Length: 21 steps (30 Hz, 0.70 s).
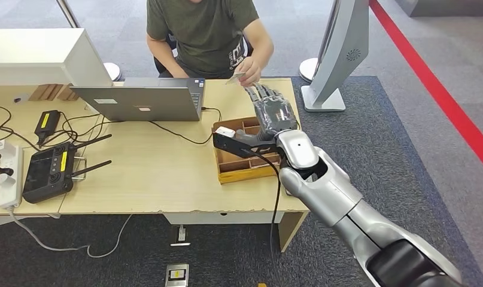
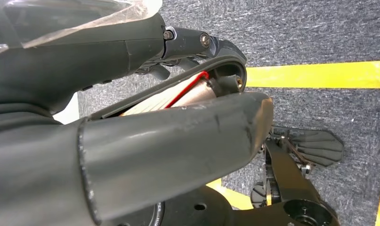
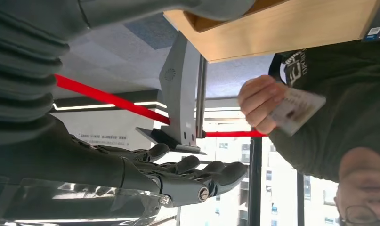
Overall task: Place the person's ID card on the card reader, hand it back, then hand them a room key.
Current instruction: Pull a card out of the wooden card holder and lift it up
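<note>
A person in a dark green shirt sits across the desk and holds out the ID card (image 1: 235, 77) in one hand (image 1: 251, 70). My right hand (image 1: 273, 111) reaches over the wooden box (image 1: 242, 172) with its fingers stretched flat toward the card. It holds nothing and stops just short of the card. The right wrist view shows the card (image 3: 297, 111) pinched in the person's hand (image 3: 257, 104), apart from my fingertips (image 3: 225, 173). A black device with a white piece on it is fixed to my right wrist, over the box. My left hand (image 2: 145, 141) hangs over the floor, holding nothing.
A grey laptop (image 1: 140, 99) stands at the back of the desk. A black remote controller (image 1: 46, 172), a power strip (image 1: 8, 177) and cables lie at the left. A grey kiosk stand (image 1: 342, 55) rises beside the desk's right corner.
</note>
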Each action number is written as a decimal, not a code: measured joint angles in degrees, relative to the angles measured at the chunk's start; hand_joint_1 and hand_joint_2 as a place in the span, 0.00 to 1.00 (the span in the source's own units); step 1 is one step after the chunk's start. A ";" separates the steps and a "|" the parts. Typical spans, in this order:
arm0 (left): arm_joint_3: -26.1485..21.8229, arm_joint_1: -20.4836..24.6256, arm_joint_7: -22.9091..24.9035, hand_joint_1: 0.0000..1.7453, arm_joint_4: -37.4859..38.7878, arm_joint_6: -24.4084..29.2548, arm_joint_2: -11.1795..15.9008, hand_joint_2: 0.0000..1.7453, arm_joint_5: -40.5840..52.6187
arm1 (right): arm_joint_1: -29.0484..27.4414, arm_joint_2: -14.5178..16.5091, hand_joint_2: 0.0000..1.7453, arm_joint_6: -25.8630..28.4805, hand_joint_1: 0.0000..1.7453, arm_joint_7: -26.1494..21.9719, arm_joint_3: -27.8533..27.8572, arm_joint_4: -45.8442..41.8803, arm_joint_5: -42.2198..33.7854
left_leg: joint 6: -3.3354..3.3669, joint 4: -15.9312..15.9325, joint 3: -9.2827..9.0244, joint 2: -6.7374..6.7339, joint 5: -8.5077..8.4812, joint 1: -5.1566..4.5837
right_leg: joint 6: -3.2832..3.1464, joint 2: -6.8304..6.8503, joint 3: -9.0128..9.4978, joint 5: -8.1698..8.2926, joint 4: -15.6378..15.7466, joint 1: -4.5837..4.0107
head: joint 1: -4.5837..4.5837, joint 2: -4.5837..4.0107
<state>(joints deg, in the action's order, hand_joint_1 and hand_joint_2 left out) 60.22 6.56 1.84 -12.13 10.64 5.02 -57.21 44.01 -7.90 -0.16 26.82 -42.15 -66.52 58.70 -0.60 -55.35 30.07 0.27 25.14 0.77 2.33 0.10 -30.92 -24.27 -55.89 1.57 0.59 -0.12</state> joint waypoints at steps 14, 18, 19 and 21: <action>0.00 -0.34 -1.20 0.00 0.02 -0.62 0.07 0.00 0.51 | -16.23 -11.86 0.00 -1.50 0.00 2.86 9.33 -24.05 -8.98 | 0.00 0.02 0.03 -0.03 0.01 0.00 | -0.03 -0.04 -0.05 0.02 0.04 0.00 | -0.01 -0.01; 0.00 -0.30 -1.31 0.00 0.02 -0.65 0.08 0.00 0.59 | -17.95 -13.69 0.00 -1.40 0.00 3.02 10.47 -28.03 -9.96 | 0.00 0.02 0.00 -0.05 0.00 0.00 | -0.04 -0.04 -0.06 0.03 0.04 0.00 | -0.02 -0.01; 0.00 -0.29 -1.49 0.00 0.02 -0.66 0.08 0.00 0.67 | -18.67 -14.20 0.00 -1.22 0.00 3.10 10.78 -29.06 -10.45 | 0.00 0.02 -0.01 -0.03 0.00 0.00 | -0.03 -0.03 -0.04 0.03 0.04 0.00 | -0.02 -0.01; 0.00 -0.33 -1.99 0.00 0.02 -0.74 0.10 0.00 0.97 | -21.11 -15.60 0.00 -0.46 0.00 3.28 11.59 -31.71 -11.39 | 0.01 0.01 -0.01 0.03 -0.01 0.00 | -0.03 0.01 -0.01 0.02 0.05 0.00 | -0.01 -0.01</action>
<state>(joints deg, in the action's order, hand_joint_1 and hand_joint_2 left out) 60.22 6.23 -0.15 -12.11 9.90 5.12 -56.24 22.90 -23.49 -0.63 30.11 -30.56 -98.23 47.31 -0.60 -55.34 30.06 0.29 25.13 0.77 2.31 0.11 -30.92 -24.24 -55.84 1.56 0.58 -0.13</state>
